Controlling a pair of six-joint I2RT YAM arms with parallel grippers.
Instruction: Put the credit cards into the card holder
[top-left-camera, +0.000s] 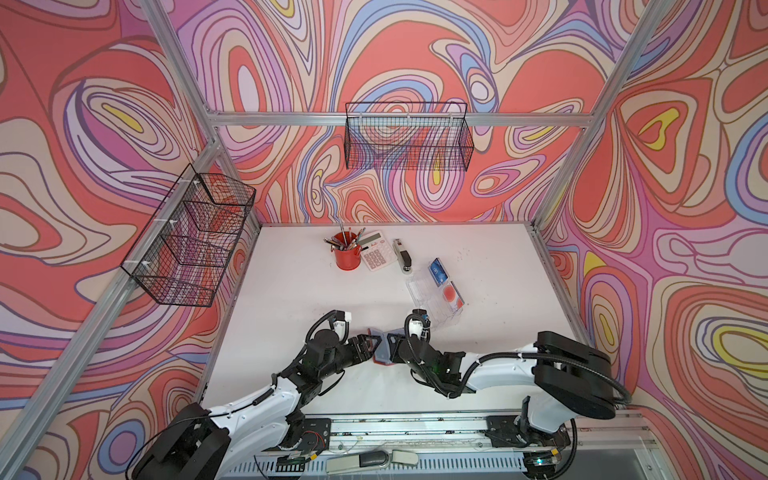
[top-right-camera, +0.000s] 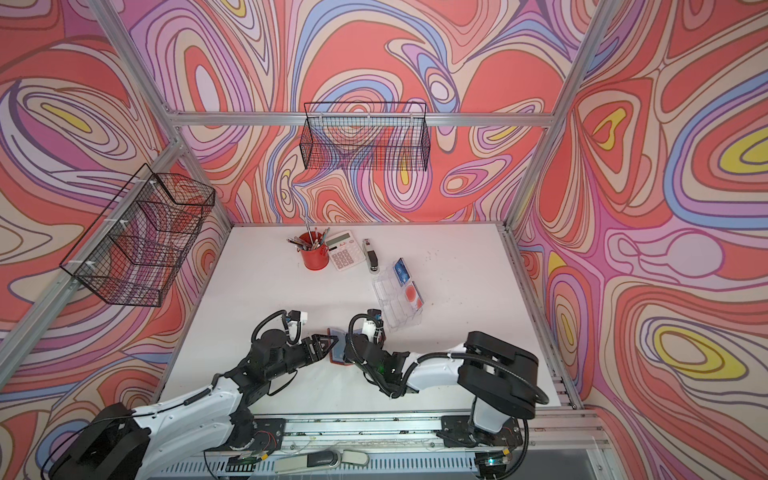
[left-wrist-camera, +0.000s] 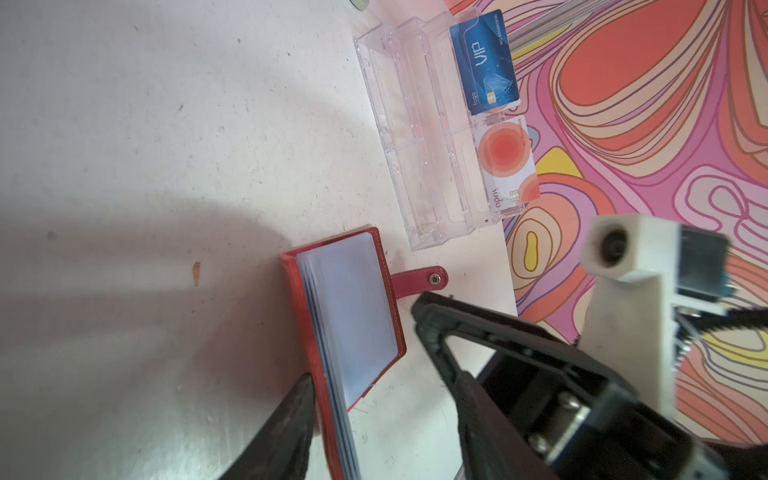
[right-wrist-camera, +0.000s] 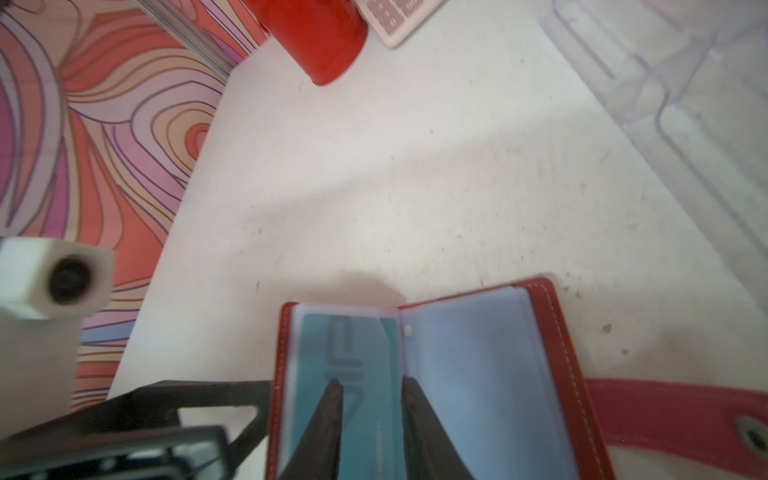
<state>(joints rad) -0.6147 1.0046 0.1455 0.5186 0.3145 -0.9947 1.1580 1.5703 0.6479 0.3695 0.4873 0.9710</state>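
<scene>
Card holder (right-wrist-camera: 478, 374) lay open on the table (top-left-camera: 291, 291) between the two arms, near the front edge. One sleeved card (right-wrist-camera: 316, 353), blue, sat behind the clear plastic on the page nearest the left arm. Right gripper (right-wrist-camera: 372, 380) had its jaws parted a little, tips over that card by the spine, gripping nothing I could see. Left gripper (top-left-camera: 371, 345) was also unclenched, one finger against the outside of the cover, nothing clamped. I couldn't tell if the card was fully seated, since the fingers hid its near end. Risks as I judged them: pulling the right tips back with any pad contact could drag the card out again. The holder looked light on a smooth top, so a sideways nudge would probably slide it. The cover was only propped and might flop shut if the left finger backed off. The snap tab (left-wrist-camera: 419, 280) lay just beside the right gripper — a snag point. Two cards waited in the clear tray (left-wrist-camera: 407, 124): the VIP card (left-wrist-camera: 484, 62) and the pale card (left-wrist-camera: 505, 162). The tray sat close to the right wrist, so a careless swing could knock it. Surface was white and scuffed — pen cup (top-left-camera: 347, 255), calculator (top-left-camera: 376, 251) and stapler (top-left-camera: 404, 255) stood at the back. Swirl-print walls, aluminium frame and two wire baskets (top-left-camera: 409, 139) surrounded it.
</scene>
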